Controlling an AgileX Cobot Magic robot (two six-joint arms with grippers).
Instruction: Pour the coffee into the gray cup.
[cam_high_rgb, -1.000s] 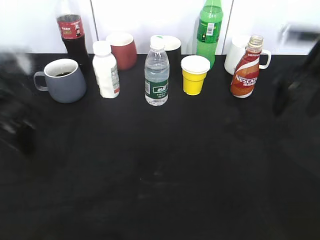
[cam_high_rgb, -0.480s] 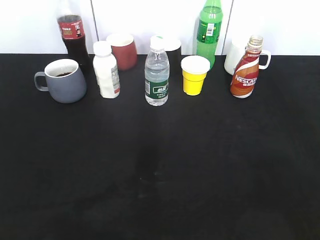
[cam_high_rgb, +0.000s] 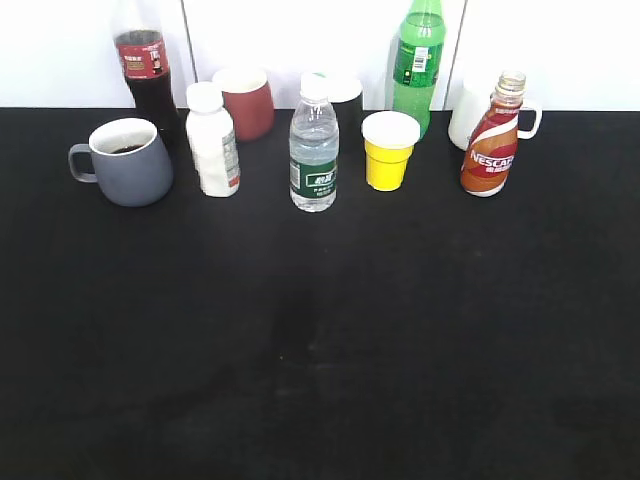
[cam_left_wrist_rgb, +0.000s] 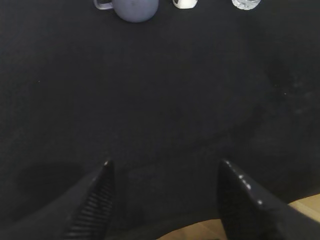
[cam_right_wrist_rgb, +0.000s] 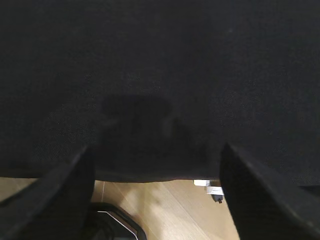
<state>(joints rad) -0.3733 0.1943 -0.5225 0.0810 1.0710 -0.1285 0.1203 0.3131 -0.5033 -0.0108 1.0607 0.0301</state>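
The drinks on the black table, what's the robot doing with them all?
Right now, nothing is being touched. The left gripper and right gripper both hang open near the front edge of the table, holding nothing. The Nescafe coffee bottle stands upright at the right end of the row with no cap on it. The gray cup sits at the left end, and it has some dark liquid inside. So the coffee looks poured.

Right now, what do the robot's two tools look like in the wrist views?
Both are black. The left tool has two tapered fingers, with a ribbed pad on the inner face of one finger. The right tool shows two plain dark fingers, blurred. No cables or markings show.
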